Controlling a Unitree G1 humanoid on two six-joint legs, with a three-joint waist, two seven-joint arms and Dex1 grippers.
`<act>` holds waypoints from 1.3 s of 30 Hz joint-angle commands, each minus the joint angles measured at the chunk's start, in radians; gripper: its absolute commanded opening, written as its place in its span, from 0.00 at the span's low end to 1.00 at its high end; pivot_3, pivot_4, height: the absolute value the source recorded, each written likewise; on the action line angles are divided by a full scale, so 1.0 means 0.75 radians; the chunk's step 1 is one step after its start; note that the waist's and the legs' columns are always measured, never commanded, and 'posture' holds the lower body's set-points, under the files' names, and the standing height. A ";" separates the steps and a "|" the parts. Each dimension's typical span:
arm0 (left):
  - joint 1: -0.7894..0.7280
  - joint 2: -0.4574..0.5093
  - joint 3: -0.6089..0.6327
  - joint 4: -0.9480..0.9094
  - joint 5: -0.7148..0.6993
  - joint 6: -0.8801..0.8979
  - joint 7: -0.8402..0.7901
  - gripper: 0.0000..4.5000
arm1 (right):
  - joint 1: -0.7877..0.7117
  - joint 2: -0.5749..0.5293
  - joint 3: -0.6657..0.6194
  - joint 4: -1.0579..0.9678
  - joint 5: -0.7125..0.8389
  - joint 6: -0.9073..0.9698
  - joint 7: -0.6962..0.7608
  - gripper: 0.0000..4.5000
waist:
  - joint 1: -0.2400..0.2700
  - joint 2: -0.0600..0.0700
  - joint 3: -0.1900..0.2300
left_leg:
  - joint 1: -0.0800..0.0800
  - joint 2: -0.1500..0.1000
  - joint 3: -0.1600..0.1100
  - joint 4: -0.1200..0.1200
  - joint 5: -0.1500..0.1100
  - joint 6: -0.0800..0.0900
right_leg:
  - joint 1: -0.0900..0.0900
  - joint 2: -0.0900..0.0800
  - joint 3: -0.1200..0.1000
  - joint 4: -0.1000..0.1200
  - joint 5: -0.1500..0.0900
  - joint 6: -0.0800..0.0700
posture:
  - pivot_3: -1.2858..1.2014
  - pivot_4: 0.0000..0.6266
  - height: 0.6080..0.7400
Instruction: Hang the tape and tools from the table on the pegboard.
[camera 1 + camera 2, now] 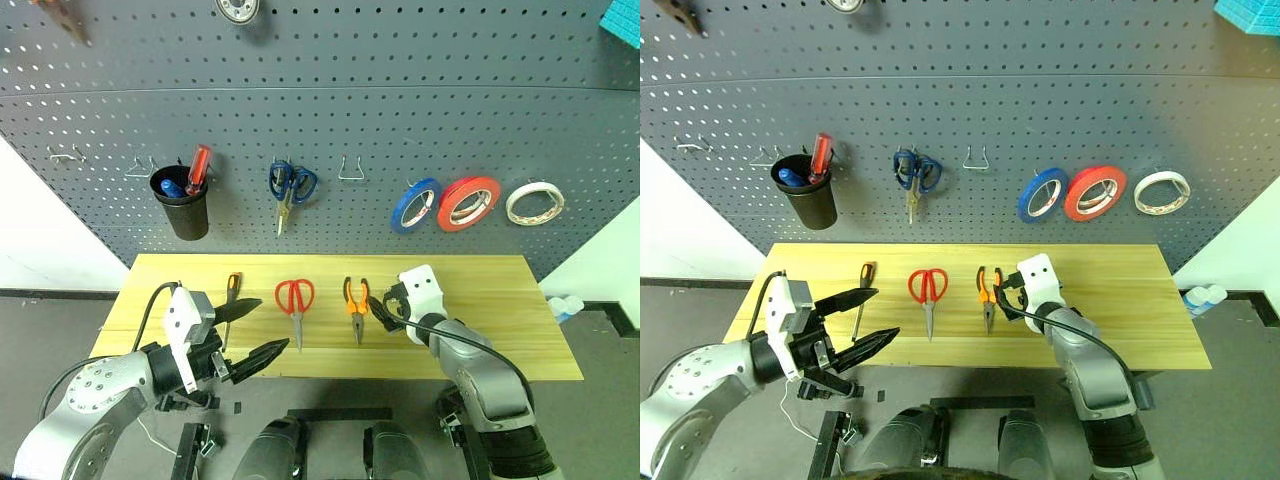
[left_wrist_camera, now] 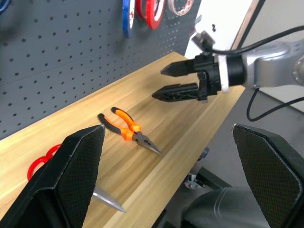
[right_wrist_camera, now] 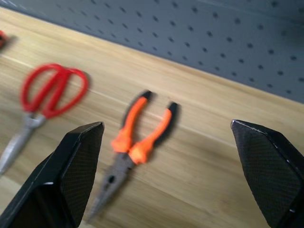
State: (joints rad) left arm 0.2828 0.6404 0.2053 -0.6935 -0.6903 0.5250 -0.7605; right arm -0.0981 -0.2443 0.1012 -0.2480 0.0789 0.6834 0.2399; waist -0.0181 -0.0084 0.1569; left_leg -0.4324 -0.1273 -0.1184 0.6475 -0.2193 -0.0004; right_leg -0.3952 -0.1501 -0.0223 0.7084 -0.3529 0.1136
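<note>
The red tape hangs on the dark grey pegboard, between two other rolls. On the wooden table lie, left to right, the slim screwdriver, the red-handled scissors and the orange-and-black pliers. My left gripper is open and empty over the table's near edge, just right of the screwdriver. My right gripper is open and empty too, its fingertips close to the right of the pliers and pointing at them.
A black cup holding a red-handled screwdriver, blue-handled scissors, a blue tape roll and a whitish roll hang on the pegboard. A bare wire hook sits between the blue scissors and the rolls.
</note>
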 commanded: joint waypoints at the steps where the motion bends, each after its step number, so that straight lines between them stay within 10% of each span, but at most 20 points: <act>1: 0.040 0.032 0.108 -0.091 -0.077 0.029 0.026 1.00 | -0.025 0.015 0.039 -0.032 -0.033 0.019 -0.024 0.99 | 0.001 -0.002 0.020 | -0.001 0.000 0.000 0.000 0.000 0.001 | -0.001 0.000 0.000 -0.001 0.000 0.000 | 0.51 0.37 0.55; 26: 0.377 0.020 0.205 -0.339 -0.198 0.054 0.175 1.00 | -0.255 0.193 0.183 0.220 -0.168 0.035 -0.153 0.99 | 0.001 -0.013 0.160 | -0.023 0.001 0.003 0.000 -0.004 0.006 | -0.019 -0.001 -0.001 -0.010 0.001 0.001 | 0.52 0.53 0.55; 39: 0.388 0.016 0.172 -0.344 -0.175 0.044 0.195 1.00 | -0.447 0.441 0.061 0.189 -0.209 0.481 -0.400 0.99 | -0.002 -0.011 0.162 | -0.029 0.001 0.003 -0.001 -0.004 0.006 | -0.024 0.000 -0.001 -0.010 0.001 0.001 | 0.52 0.53 0.55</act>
State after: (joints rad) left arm 0.5661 0.6552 0.3338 -0.9187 -0.8186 0.5760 -0.6146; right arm -0.4119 0.0542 0.1715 -0.0546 -0.0748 0.9877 -0.0325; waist -0.0198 -0.0169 0.2783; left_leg -0.4547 -0.1268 -0.1159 0.6464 -0.2224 0.0043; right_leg -0.4142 -0.1503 -0.0230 0.7006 -0.3520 0.1144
